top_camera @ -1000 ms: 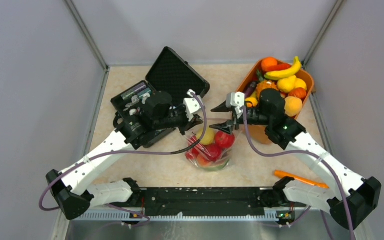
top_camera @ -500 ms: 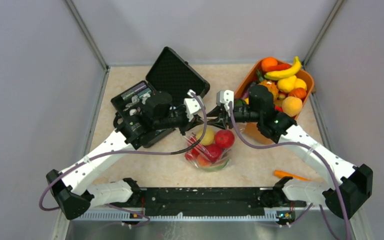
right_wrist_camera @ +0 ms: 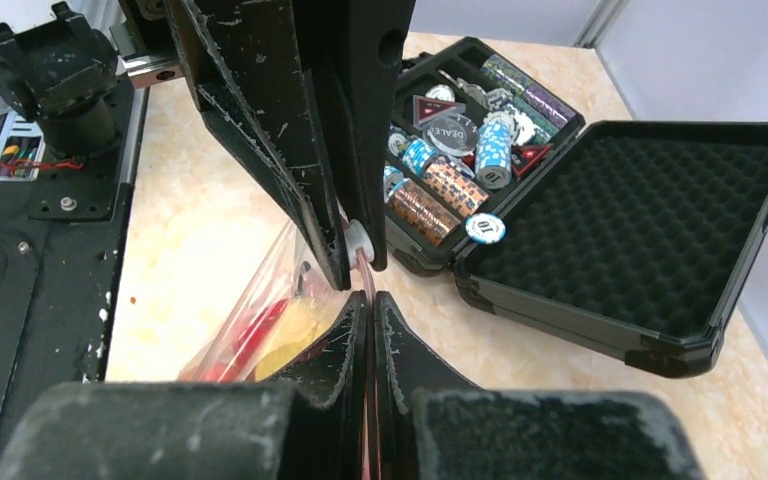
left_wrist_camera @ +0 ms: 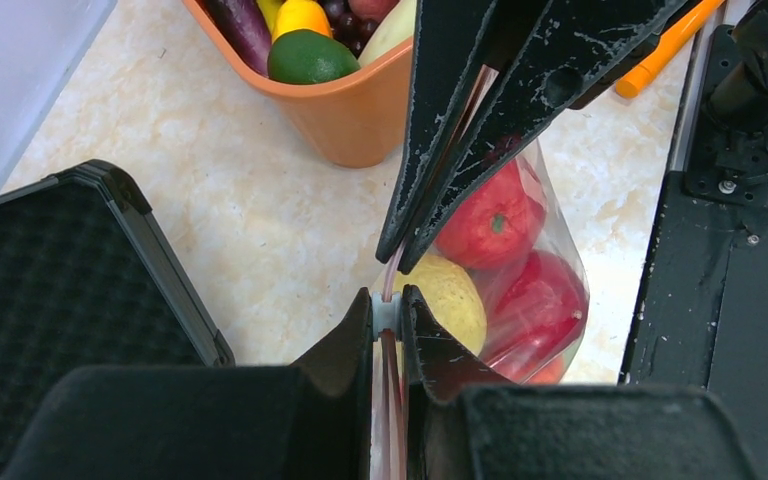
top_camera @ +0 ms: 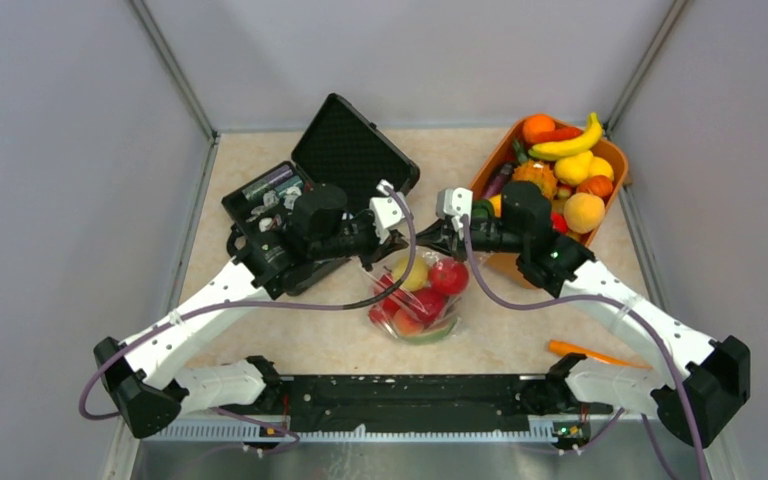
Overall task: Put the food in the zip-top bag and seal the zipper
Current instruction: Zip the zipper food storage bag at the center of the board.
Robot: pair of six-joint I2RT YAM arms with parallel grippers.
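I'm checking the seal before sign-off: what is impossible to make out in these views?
- The zipper: sealed along its whole width or not. In the top view the left pincer and right pincer cover it; the wrist views show it edge-on.
- The food low in the zip-top bag: top view, upper pieces overlap it.
- The orange bin, near end: top view, the right arm covers it.

1. The table has a flat beige top with a marbled pattern.
2. The black case stands at the far left. Its lid is open and tilted back, with the foam lining exposed.
3. The orange bin stands at the far right, well apart from the black case.
4. The zip-top bag sits at the centre, between case and bin, its lower end resting on the top.
5. The orange stick lies flat at the near right, apart from the bin.
6. The black base rail runs along the near edge.
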